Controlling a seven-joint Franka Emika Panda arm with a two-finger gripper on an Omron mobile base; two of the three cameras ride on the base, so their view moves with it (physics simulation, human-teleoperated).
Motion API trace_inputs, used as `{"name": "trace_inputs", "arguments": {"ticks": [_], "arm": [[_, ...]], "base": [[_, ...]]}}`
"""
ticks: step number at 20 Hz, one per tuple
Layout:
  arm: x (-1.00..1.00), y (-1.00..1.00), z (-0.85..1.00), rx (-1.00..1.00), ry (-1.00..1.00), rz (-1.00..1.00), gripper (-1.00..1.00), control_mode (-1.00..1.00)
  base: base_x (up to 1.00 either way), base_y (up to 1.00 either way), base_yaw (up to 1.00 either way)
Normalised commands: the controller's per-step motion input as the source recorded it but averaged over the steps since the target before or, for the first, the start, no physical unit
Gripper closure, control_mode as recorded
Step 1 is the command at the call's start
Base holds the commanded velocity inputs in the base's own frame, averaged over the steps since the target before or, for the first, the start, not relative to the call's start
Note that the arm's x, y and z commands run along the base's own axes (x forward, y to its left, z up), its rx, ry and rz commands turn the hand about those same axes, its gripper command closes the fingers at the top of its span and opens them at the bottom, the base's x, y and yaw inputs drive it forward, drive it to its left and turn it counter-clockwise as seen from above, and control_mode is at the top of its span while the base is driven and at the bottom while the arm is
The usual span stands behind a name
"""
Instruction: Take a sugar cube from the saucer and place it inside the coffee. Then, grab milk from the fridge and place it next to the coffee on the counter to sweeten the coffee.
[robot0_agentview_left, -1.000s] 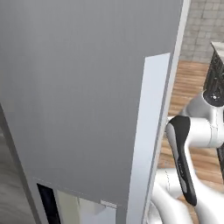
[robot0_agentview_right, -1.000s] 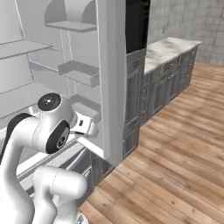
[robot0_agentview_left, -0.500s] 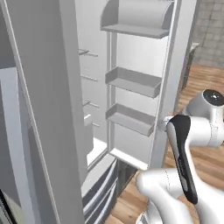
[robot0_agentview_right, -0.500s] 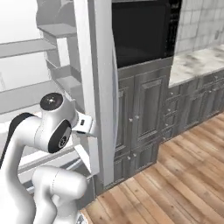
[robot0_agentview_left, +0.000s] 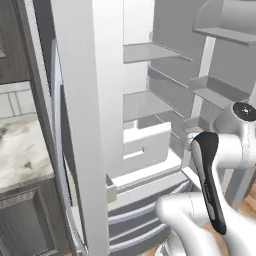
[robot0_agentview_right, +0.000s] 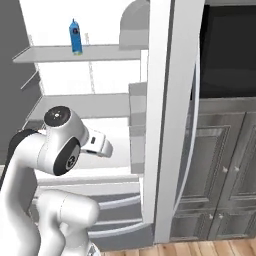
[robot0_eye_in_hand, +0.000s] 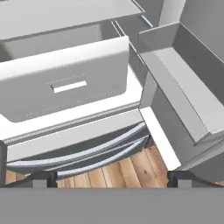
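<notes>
Jaws: spread wide, nothing between them; gripper (robot0_eye_in_hand: 111, 175) shows as two dark tips at the bottom corners of the hand view, pointed down at the foot of the fridge.
Fridge (robot0_agentview_right: 165, 120): white, door swung open; pale shelves and a drawer inside.
Milk (robot0_agentview_right: 75, 36): blue carton with a blue top, upright on the top shelf, toward its left in the right base view, well above the arm.
Top shelf (robot0_agentview_right: 100, 51): pale grey, carries the carton alone as far as can be seen.
Drawer (robot0_eye_in_hand: 65, 81): white front with a slot handle, low in the fridge, straight ahead of the hand camera.
Door bins (robot0_agentview_left: 220, 95): grey, stacked on the inside of the open door, on the right of the left base view.
Table (robot0_agentview_left: 20, 150): marble-look top with dark veining, left of the fridge in the left base view, over dark grey cabinets.
Floor (robot0_eye_in_hand: 118, 168): wood planks, below the fridge's lower pull-out fronts.
Cabinets (robot0_agentview_right: 225, 165): dark grey panelled doors, right of the fridge in the right base view.
</notes>
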Motion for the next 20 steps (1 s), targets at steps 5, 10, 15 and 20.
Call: {"name": "trace_inputs", "arguments": {"ticks": [5, 10, 15, 20], "arm": [[0.00, 0.00, 0.00, 0.00, 0.00, 0.00, -1.00, 1.00], [0.00, 0.00, 0.00, 0.00, 0.00, 0.00, -1.00, 1.00], [0.00, 0.00, 0.20, 0.00, -0.04, 0.01, -1.00, -1.00], [0.22, 0.12, 1.00, 0.00, -0.26, 0.00, -1.00, -1.00]], "base": [[0.50, 0.03, 0.39], [0.71, 0.06, 0.24], [0.24, 0.00, 0.13], [0.00, 0.00, 0.00]]}}
